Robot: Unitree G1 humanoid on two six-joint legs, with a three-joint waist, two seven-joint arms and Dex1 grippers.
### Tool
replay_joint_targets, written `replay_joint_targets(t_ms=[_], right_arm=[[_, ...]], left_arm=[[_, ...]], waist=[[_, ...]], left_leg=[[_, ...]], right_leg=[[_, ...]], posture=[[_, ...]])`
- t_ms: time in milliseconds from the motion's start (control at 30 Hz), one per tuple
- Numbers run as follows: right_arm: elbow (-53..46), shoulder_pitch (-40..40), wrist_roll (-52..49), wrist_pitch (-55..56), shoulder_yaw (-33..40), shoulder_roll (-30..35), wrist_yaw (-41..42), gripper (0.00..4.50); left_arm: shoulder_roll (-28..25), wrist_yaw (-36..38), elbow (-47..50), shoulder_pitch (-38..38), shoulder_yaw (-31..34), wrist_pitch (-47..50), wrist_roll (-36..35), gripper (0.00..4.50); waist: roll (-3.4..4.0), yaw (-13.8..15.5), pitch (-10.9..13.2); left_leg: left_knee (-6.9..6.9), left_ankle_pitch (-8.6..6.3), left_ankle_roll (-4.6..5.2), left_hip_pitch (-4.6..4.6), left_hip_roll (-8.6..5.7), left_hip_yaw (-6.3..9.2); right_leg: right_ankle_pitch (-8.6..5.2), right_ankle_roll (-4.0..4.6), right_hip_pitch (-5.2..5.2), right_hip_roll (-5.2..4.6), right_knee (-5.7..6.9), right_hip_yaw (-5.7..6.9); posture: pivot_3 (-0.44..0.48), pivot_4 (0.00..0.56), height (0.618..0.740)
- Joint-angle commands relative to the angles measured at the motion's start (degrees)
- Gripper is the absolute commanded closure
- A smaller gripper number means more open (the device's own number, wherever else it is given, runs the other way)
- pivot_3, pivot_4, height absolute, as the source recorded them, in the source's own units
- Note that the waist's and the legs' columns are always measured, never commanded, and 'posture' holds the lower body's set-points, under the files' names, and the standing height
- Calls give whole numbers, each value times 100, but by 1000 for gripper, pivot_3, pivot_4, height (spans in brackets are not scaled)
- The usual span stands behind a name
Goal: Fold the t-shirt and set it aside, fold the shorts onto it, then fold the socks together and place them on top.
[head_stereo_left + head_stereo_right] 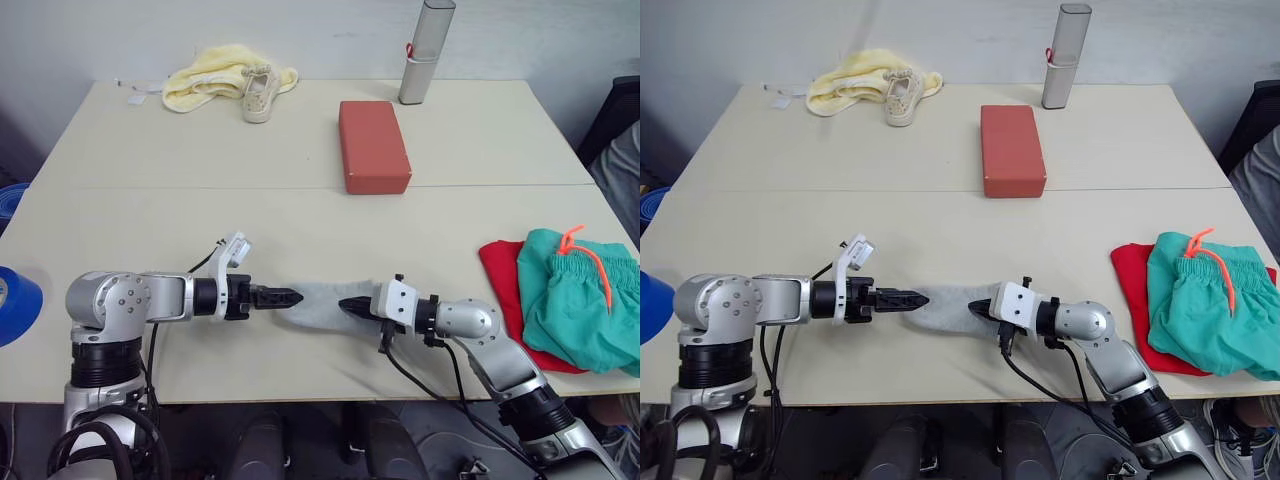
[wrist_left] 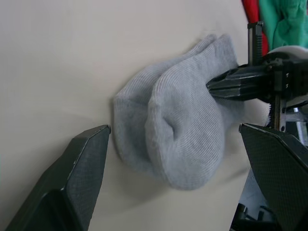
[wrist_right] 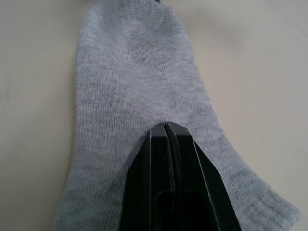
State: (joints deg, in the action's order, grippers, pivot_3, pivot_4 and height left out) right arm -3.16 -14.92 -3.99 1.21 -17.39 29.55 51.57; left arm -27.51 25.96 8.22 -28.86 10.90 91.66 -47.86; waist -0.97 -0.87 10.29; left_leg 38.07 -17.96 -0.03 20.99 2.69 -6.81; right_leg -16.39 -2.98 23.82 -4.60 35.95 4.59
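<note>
Two light grey socks [image 1: 318,304] lie stacked flat near the table's front edge, between my two grippers. My left gripper [image 2: 174,127] is open, its fingers [image 2: 86,168] spread wide around the socks' left end. From the right, my right gripper [image 3: 166,125] is shut on the socks, with its tips pinched into the knit. The red t-shirt [image 1: 500,275] lies folded at the table's right edge. On top of it rest the teal shorts [image 1: 580,300] with their orange drawstring.
A brick-red box [image 1: 373,145] sits mid-table behind the socks. At the back left are a pale yellow towel [image 1: 205,82] and a beige sneaker [image 1: 258,95]. A grey metal case [image 1: 425,50] stands at the back. The table's front edge [image 1: 300,398] is close.
</note>
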Motion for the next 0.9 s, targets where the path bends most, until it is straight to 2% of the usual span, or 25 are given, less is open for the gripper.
replay_joint_targets(t_ms=[33,67,167,333,533,600,700,900], right_arm=[[15,-63,11,41,23,-2,60,4474],[32,-77,20,44,28,-13,48,4474],[61,-84,38,53,40,-17,20,4500],[55,-64,45,42,48,-9,-4,4500],[40,-36,56,18,45,-43,-68,4500],[46,-16,67,29,40,-43,-83,4500],[12,19,75,17,30,-43,-111,4500],[-102,130,100,-30,24,-19,-169,4500]], left_arm=[[100,-154,-106,125,-319,84,-24,0],[125,-174,-98,150,-331,84,9,0],[302,-349,-160,189,-185,84,31,570],[490,-481,-248,186,-45,84,-148,2136],[631,-571,-95,242,70,49,112,4029],[620,-515,-89,232,72,71,112,4492],[598,-522,-178,117,147,15,198,4492],[315,-240,-66,-380,-126,-137,150,4492]], waist=[[0,17,0],[1,27,-1],[1,68,-1],[0,76,-1],[0,67,-1],[0,66,-1],[0,65,-1],[-1,68,0]], left_leg=[[0,0,-1,-3,0,0],[0,0,-1,-4,0,0],[0,-1,-2,-12,0,0],[-1,-3,-2,-15,0,0],[-2,-3,-3,-13,1,0],[-2,-3,-3,-12,2,0],[-2,-4,-3,-12,2,0],[-2,-3,-6,-4,1,0]], right_leg=[[0,0,-2,0,0,0],[0,0,-3,-1,0,-1],[0,0,-10,-1,0,-1],[0,0,-13,-3,-3,-1],[0,0,-11,-1,-3,-1],[0,0,-11,0,-3,-1],[0,0,-11,0,-3,-1],[0,0,-4,0,-3,0]], posture=[[0,150,740],[0,150,740],[0,150,740],[0,150,740],[0,150,740],[0,150,740],[0,150,740],[0,150,740]])
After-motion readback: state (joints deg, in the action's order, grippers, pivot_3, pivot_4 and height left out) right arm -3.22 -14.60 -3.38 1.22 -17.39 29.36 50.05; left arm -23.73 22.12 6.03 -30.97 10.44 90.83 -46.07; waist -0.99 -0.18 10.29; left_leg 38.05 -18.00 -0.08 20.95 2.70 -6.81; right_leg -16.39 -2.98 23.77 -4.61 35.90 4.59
